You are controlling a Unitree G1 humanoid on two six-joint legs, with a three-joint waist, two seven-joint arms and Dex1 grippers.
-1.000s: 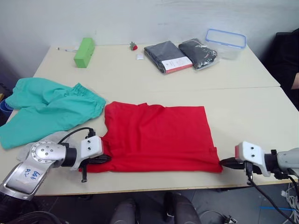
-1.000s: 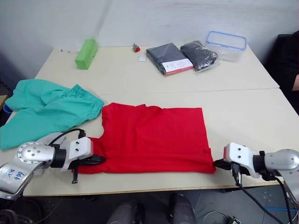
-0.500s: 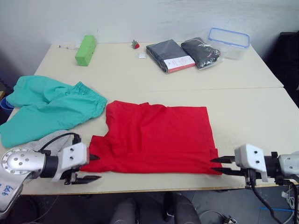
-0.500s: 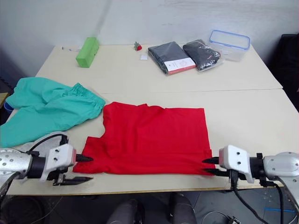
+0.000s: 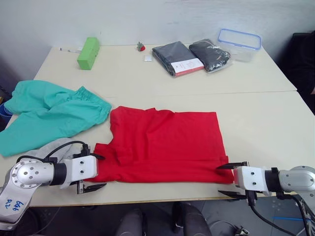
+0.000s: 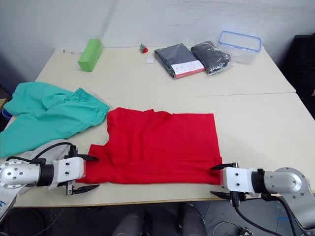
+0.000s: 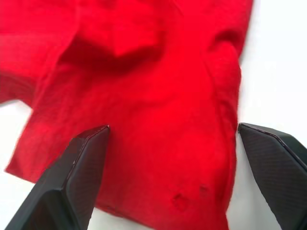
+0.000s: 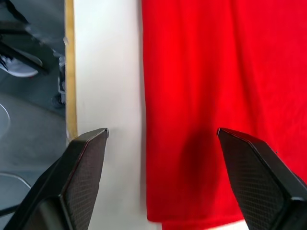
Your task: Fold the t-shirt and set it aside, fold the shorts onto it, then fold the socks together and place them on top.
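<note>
Centrally, t-shirt [image 5: 165, 145] lies flat on table [image 5: 256, 113]. Left gripper [image 5: 92, 171] lower left, right gripper [image 5: 232, 179] lower right: fingers spread wide at its near corners, gripping nothing.

I read this as a lab or office test room: 2 plain beige tables [image 5: 147, 78] pushed together against a bare white wall [image 5: 147, 19], with loose cables [image 5: 283, 219] hanging over a grey floor [image 8: 29, 110] beneath my rig.
</note>
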